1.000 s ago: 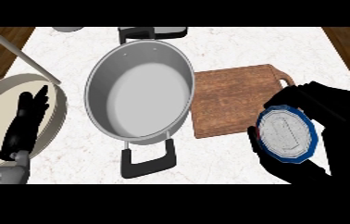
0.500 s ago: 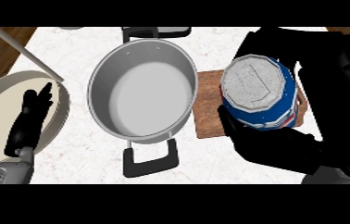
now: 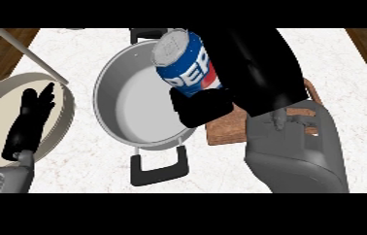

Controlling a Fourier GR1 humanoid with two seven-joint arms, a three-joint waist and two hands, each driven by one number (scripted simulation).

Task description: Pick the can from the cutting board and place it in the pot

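At the far left I see my left hand [image 3: 32, 115], fingers straight and relaxed, resting over a pale round plate [image 3: 63, 113] near the edge of the view; it holds nothing. A thin grey rod [image 3: 34, 56] crosses the counter corner above this plate.

Next comes the steel pot [image 3: 136, 132] on the white marble counter [image 3: 79, 166], with one black handle [image 3: 159, 166] toward me and another at the far side. The inside looks bare.

The blue Pepsi can [image 3: 188, 66] is in the air, over the right part of the pot's opening and its rim. Its long axis is tilted, the silver top leaning up and to the left, the bottom hidden in my right hand [image 3: 247, 81]. The fingers and thumb of this hand are curled around the lower body of the can, from its right side.

At the right, under the forearm, a part of the wooden cutting board [image 3: 228, 128] shows.

I judge that the can needs to go a little more left and down, and be made upright, before I release it.
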